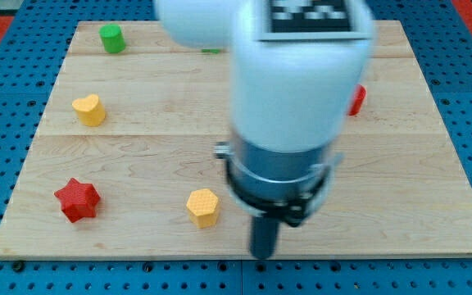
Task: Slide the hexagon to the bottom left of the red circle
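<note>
A yellow hexagon block [203, 206] lies on the wooden board near the view's bottom, a little left of the middle. My tip [263, 252] is at the end of the dark rod, just right of and slightly below the hexagon, a short gap apart. A red block [357, 100] shows only as a sliver at the view's right, mostly hidden behind the arm; its shape cannot be made out.
A red star [77, 199] lies at the bottom left. A yellow heart-like block [89, 109] lies at the left. A green cylinder [111, 38] stands at the top left. A bit of green [211, 50] peeks from behind the arm. The board's bottom edge [138, 256] is close.
</note>
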Controlling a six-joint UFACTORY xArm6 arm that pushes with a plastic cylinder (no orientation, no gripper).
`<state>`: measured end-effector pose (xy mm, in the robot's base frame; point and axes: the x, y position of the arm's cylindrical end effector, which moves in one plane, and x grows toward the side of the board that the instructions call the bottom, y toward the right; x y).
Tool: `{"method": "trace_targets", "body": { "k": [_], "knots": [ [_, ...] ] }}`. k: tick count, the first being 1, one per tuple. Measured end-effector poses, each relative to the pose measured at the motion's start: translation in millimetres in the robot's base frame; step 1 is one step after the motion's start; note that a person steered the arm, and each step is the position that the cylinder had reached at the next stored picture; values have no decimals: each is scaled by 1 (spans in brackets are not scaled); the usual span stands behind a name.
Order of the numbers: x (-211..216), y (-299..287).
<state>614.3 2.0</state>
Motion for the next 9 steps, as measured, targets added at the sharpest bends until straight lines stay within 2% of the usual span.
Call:
{"method": "trace_targets", "body": {
  "k": [1,2,4,5,6,7,8,9],
  "knots": [
    [-4,-49],
    [-10,-53],
    [-38,-40],
    [-84,-10],
    [-66,0],
    [-29,-11],
    [-41,-61],
    [-64,-67]
  ]
}}
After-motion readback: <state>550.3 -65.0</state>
